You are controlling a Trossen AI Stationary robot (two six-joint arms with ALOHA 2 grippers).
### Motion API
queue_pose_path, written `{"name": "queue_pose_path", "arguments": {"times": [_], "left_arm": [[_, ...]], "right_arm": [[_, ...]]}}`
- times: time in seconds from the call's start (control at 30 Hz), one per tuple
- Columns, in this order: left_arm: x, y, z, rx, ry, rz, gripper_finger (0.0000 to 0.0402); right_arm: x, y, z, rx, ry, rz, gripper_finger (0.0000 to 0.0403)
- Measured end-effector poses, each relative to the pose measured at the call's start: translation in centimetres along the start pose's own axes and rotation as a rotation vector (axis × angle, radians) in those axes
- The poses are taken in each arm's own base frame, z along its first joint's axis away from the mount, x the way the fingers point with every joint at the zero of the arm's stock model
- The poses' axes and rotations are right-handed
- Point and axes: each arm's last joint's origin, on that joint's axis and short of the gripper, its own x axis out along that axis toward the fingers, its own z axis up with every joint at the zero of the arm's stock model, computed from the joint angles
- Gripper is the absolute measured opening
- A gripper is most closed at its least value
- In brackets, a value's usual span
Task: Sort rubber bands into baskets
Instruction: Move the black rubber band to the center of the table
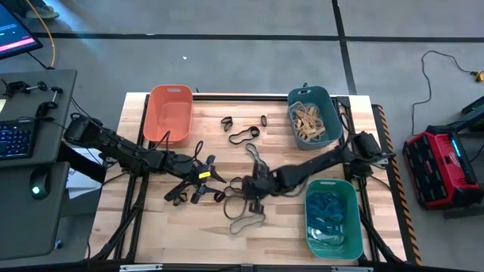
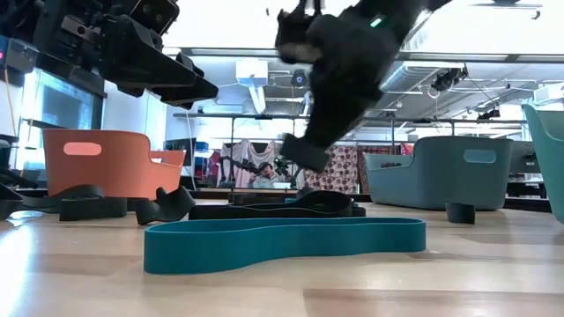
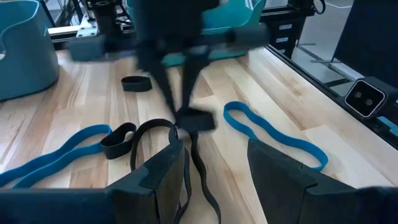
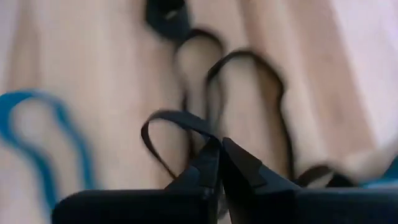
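Here, the right gripper (image 4: 219,149) has its two fingers pinched together on a thin black rubber band (image 4: 180,121), whose loop bows out to one side of the tips; the narrow closure suits a floppy strand that would slip from a wider hold. From above, this gripper (image 1: 253,185) sits low at mid-table among a tangle of black bands (image 1: 243,136) and blue bands (image 1: 246,221), because the unsorted stock lies there.

The left gripper (image 3: 214,165) holds its fingers well apart with nothing between them, pointed at the same cluster. Seen from overhead, the left gripper (image 1: 203,175) stands just beside the tangle; in my judgement it waits clear of the working arm.

The three baskets sit around the pile within reach:
- The orange basket (image 1: 169,113) stands at the far left and looks unfilled.
- The teal basket (image 1: 314,113) at the far right holds tan bands (image 1: 308,119).
- The green basket (image 1: 333,217) at the near right holds blue bands.

Since the black bands lie loose, the orange basket is probably their destination.
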Motion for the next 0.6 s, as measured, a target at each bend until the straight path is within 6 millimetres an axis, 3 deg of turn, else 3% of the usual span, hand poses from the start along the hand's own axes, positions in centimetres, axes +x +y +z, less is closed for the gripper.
{"name": "queue_pose_path", "arguments": {"times": [0.2, 0.6], "left_arm": [[0.0, 0.0, 0.1, -0.001, -0.008, 0.000, 0.0170], [0.0, 0.0, 0.2, -0.012, -0.016, 0.000, 0.0170]], "right_arm": [[1.9, -2.6, 1.6, 0.010, -0.060, 0.031, 0.0001], [5.0, -6.6, 2.5, 0.098, -0.091, -0.042, 0.0000]]}}
